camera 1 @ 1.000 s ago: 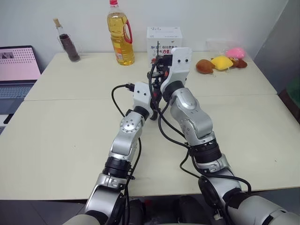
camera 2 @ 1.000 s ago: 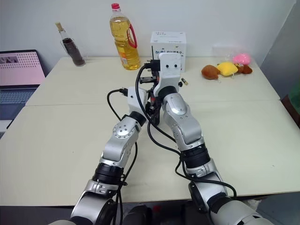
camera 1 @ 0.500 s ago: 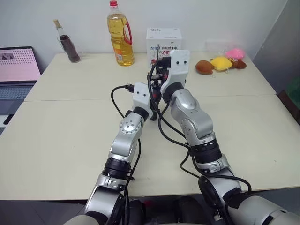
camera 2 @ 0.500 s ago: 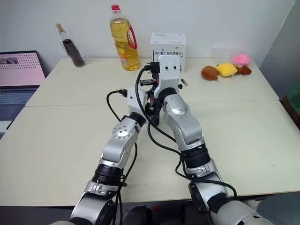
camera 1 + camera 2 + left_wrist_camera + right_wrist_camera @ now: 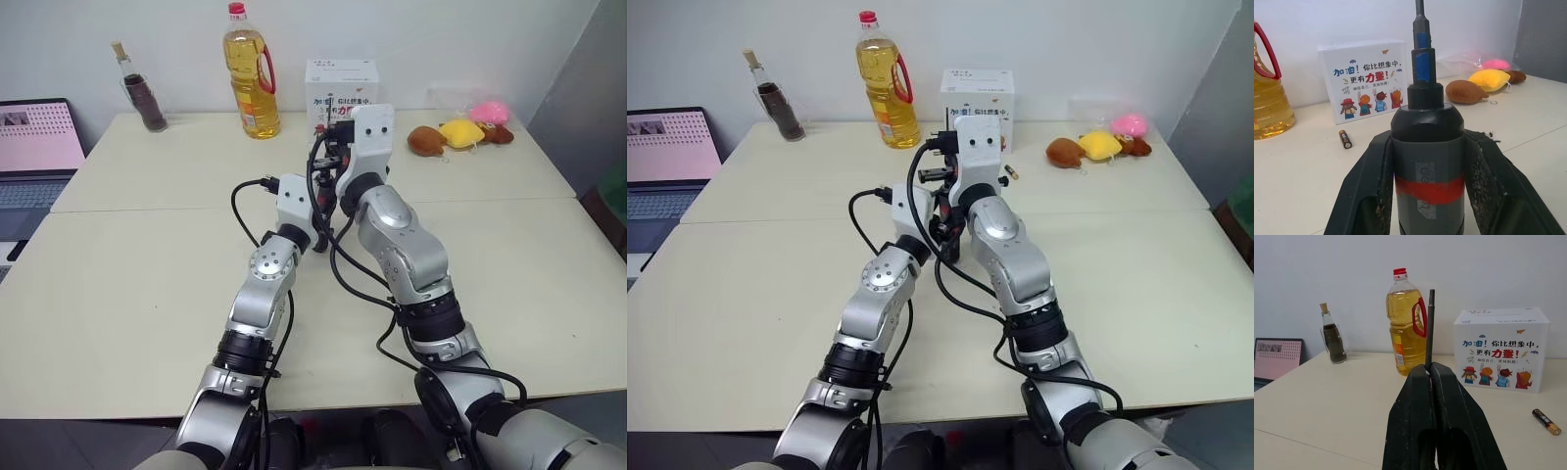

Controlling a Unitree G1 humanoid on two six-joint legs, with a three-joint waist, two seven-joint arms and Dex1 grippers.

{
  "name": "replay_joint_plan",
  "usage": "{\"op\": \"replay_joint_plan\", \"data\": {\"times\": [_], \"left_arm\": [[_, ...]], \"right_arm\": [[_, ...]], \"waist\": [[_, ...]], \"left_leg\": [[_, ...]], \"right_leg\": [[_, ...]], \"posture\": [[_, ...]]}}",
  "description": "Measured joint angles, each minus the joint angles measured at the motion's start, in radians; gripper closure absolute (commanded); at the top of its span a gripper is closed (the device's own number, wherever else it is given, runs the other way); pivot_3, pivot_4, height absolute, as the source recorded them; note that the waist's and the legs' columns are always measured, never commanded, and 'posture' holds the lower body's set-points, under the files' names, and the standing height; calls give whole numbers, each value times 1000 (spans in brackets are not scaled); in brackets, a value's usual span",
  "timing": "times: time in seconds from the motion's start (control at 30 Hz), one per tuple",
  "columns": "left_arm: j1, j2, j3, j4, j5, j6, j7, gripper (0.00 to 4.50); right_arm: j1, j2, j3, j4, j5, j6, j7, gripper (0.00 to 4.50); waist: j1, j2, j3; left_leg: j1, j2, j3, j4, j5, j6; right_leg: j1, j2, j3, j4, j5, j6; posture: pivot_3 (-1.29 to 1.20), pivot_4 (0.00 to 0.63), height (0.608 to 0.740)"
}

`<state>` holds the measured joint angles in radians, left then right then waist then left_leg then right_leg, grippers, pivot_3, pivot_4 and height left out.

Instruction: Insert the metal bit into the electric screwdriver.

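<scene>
The left gripper is clamping its jaws around the electric screwdriver, holding it raised above the surface. The right gripper is pinching the metal bit between closed jaws, the rod sticking up past the fingertips, just above the screwdriver.

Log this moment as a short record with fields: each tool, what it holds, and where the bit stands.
left tool: shut on the pen-shaped black electric screwdriver with a red band, tip upward
right tool: shut on the thin grey metal bit, upright
bit and screwdriver: a grey rod rises straight from the blue tip; how deep it sits cannot be told
table: small battery beside white printed box
</scene>
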<state>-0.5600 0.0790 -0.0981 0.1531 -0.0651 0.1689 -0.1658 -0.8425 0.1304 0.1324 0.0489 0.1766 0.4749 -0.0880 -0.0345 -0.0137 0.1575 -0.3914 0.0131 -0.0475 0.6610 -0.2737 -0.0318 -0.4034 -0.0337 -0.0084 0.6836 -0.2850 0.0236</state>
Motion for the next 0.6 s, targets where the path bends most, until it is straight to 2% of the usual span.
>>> {"op": "replay_joint_plan", "data": {"times": [0.47, 0.6], "left_arm": [[-3, 0, -1, 13, 0, -2, -1, 2828], [-4, 1, -1, 14, 0, -4, -1, 2828]], "right_arm": [[2, 0, -3, -9, -19, 41, 5, 4450], [13, -1, -3, 7, -16, 44, 18, 3756]], "waist": [[0, 0, -5], [0, 0, -5]], "left_leg": [[2, 0, 0, 0, 0, 0], [1, 0, 0, 0, 0, 0]], "right_leg": [[1, 1, 0, 0, 0, 0], [1, 2, 0, 0, 0, 0]], "posture": [[0, 150, 740], [0, 150, 740]]}}
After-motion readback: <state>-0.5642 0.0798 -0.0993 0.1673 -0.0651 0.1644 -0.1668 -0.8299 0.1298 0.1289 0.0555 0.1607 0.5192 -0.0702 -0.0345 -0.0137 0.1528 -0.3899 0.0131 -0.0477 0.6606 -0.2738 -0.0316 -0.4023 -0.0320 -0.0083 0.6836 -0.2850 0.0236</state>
